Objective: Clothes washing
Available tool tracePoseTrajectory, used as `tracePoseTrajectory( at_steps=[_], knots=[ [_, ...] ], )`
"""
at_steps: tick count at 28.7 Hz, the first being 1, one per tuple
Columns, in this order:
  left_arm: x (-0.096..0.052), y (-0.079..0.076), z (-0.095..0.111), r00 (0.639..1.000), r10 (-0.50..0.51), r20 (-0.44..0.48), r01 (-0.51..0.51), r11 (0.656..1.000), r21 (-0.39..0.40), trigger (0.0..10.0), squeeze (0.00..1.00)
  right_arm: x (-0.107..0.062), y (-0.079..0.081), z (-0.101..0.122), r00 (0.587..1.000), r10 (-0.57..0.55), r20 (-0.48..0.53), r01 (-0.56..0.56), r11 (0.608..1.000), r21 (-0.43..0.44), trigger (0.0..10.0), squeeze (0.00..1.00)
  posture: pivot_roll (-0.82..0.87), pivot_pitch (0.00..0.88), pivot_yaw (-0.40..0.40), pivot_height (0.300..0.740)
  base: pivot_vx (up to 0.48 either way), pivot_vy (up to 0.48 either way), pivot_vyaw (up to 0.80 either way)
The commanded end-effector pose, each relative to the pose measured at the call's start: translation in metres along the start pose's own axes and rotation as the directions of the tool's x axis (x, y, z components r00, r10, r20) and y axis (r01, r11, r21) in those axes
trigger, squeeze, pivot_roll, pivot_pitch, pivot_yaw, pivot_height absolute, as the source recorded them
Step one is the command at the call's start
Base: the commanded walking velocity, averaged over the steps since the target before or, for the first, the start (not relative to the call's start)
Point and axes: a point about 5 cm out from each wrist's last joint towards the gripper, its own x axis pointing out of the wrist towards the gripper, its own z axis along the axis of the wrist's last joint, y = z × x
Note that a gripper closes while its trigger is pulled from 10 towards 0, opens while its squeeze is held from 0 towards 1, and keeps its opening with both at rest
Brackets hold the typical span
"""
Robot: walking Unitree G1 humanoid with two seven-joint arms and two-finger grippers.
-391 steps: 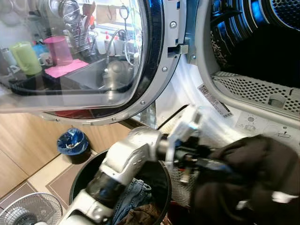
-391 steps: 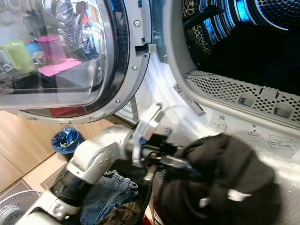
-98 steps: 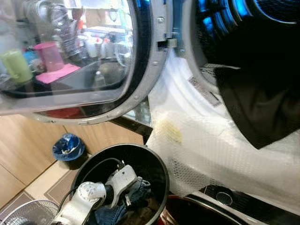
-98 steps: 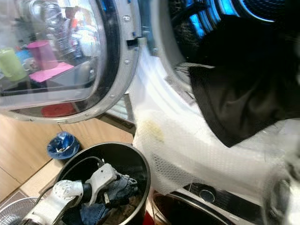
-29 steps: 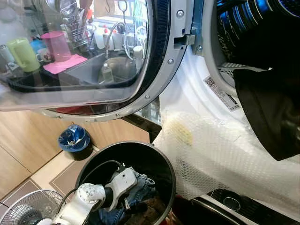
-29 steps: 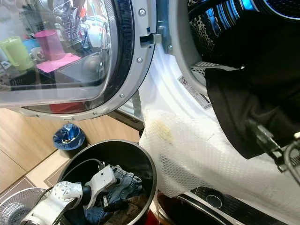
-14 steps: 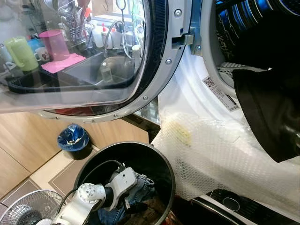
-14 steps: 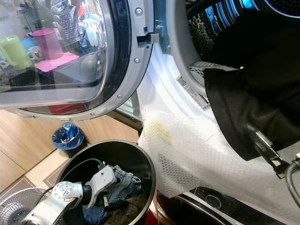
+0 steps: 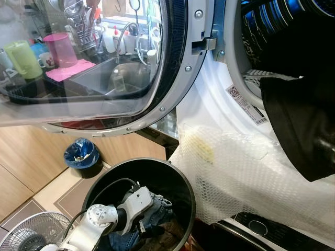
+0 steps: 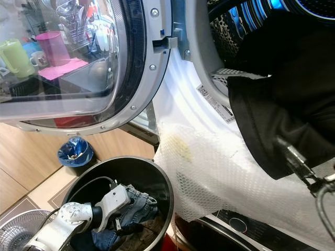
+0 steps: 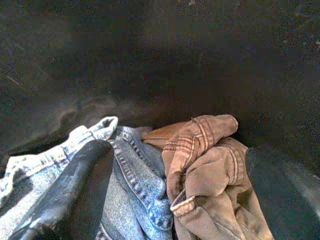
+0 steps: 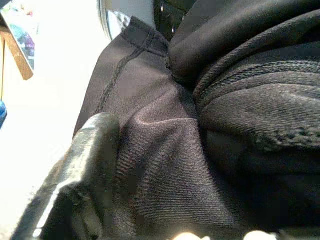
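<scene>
1. The left gripper (image 11: 170, 200) is down inside the black bin (image 9: 180, 178), fingers spread wide over blue jeans (image 11: 135, 170) and a brown garment (image 11: 210, 175), gripping neither
2. The right gripper (image 10: 298, 164) is at the black garment (image 9: 298, 120) hanging out of the washer drum opening (image 9: 282, 31); whether its fingers are closed on the cloth cannot be told
3. Bubble wrap (image 9: 246, 172) drapes the washer front beneath the open door (image 9: 89, 63)

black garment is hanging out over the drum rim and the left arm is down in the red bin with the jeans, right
Not quite: the bin is black, not red, as the left eye view shows. The rest holds: the black garment hangs out over the drum rim, and the left arm is down in the bin with the jeans.
</scene>
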Motion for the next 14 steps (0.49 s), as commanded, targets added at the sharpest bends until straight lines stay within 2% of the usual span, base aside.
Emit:
tracePoseTrajectory(
  at_steps=[1, 5, 14],
  knots=[
    [-0.003, 0.003, -0.002, 1.0, 0.01, -0.015, -0.01, 1.0, 0.018, 10.0, 0.0, 0.002, 0.001, -0.002, 1.0, 0.021, -0.016, -0.021, 1.0, -0.017, 0.0, 0.0, 0.0, 0.104, 0.106, 0.74, 0.0, 0.0, 0.0],
    [-0.003, 0.003, -0.002, 1.0, 0.01, -0.02, -0.009, 0.999, 0.031, 10.0, 0.0, 0.009, -0.002, -0.004, 0.994, 0.047, -0.095, -0.058, 0.992, -0.113, 0.0, 0.0, 0.0, 0.105, 0.108, 0.74, 0.0, 0.0, 0.0],
    [-0.002, 0.002, -0.001, 1.0, 0.013, -0.013, -0.012, 0.999, 0.041, 10.0, 0.0, 0.024, -0.007, 0.001, 0.988, 0.079, -0.132, -0.109, 0.966, -0.236, 0.0, 0.0, 0.0, 0.102, 0.099, 0.74, 0.0, 0.0, 0.0]
  ],
)
